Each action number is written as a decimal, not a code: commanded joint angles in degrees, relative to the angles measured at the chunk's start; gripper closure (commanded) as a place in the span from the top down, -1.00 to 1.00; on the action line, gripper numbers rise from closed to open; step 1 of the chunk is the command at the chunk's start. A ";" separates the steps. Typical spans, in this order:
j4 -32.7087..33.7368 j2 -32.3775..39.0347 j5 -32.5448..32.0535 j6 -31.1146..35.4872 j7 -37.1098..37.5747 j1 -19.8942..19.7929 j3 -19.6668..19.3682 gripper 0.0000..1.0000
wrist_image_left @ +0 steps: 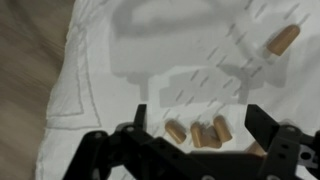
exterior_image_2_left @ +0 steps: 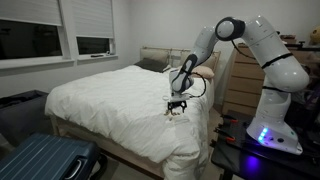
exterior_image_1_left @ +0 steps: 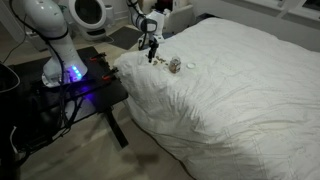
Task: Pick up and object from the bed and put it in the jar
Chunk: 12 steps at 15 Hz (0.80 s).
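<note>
Over the bed (exterior_image_1_left: 240, 95) corner nearest the robot base, we hover with the gripper (wrist_image_left: 198, 112) spread wide and holding nothing.
Under the gap between our fingers, the wrist view shows about four tan pieces (wrist_image_left: 198, 134), cork-like, lying side by side on the white duvet (wrist_image_left: 150, 40); another piece (wrist_image_left: 284, 40) lies well apart toward the upper right. In an exterior view the jar (exterior_image_1_left: 174, 65) stands on the duvet just beside the gripper, seemingly upright, with some tan pieces inside; the wrist view does not show it. We judge the task to be at its start, with nothing grasped yet. We have yet to descend, close on one piece, lift it, carry it over to the jar and release.
</note>
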 commanded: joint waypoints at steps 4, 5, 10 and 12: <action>-4.52 -2.59 -2.48 3.81 -0.66 3.16 -3.89 1.00; -4.74 -2.34 -2.96 4.90 -0.54 3.73 -4.42 1.00; -7.01 -1.91 -3.76 10.43 -0.78 6.26 -6.60 1.00; -8.48 -1.84 -3.69 12.37 -1.05 6.91 -7.41 1.00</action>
